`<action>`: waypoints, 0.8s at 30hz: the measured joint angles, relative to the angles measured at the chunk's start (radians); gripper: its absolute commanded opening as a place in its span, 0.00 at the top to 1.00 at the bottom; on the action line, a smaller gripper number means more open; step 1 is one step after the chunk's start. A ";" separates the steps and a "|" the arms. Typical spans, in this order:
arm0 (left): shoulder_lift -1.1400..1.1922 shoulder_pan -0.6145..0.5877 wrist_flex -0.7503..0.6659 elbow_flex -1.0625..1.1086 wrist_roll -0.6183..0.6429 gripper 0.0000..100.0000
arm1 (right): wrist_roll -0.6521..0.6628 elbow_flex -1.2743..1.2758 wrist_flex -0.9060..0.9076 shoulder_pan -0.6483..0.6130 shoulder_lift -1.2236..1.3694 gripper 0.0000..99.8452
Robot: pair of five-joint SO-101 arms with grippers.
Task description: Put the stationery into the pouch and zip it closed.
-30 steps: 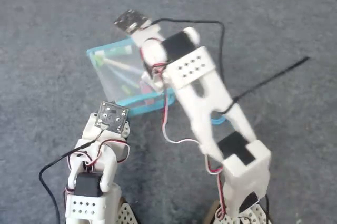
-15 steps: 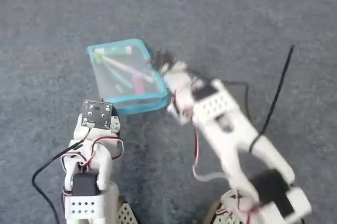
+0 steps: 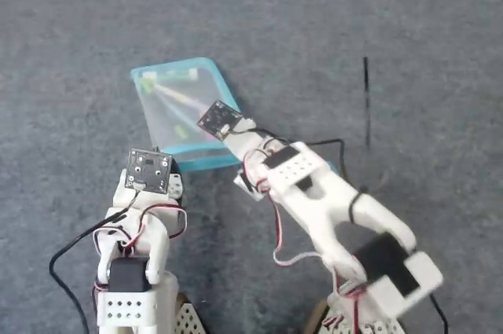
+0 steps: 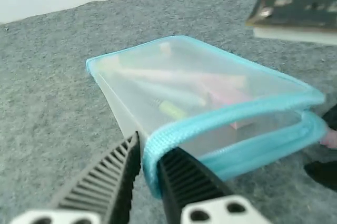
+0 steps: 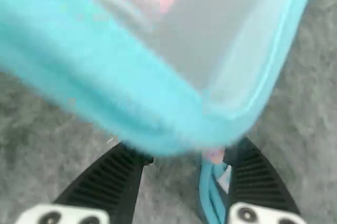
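High view: clear, teal-edged pouch [image 3: 174,118]

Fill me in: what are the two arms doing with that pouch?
The stationery is already inside the clear, teal-edged pouch, which lies on the grey carpet. The left gripper is pinching one corner of the pouch's zip edge. The right gripper is open at the other end of that edge, with a teal pull loop between its fingers. I can't tell whether the zip is fully closed.
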 measured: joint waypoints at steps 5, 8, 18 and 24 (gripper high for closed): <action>0.000 0.000 0.009 0.000 0.000 0.99 | 0.000 -0.112 -0.003 0.041 0.123 0.94; 0.000 0.000 0.009 0.000 0.000 0.99 | -0.003 -0.183 0.061 0.089 0.130 0.97; 0.000 -0.087 -0.017 0.000 0.003 0.99 | -0.078 -0.080 0.235 0.132 -0.262 0.99; 0.000 -0.160 -0.051 0.000 0.020 0.99 | -0.080 0.199 0.241 0.092 -0.810 0.99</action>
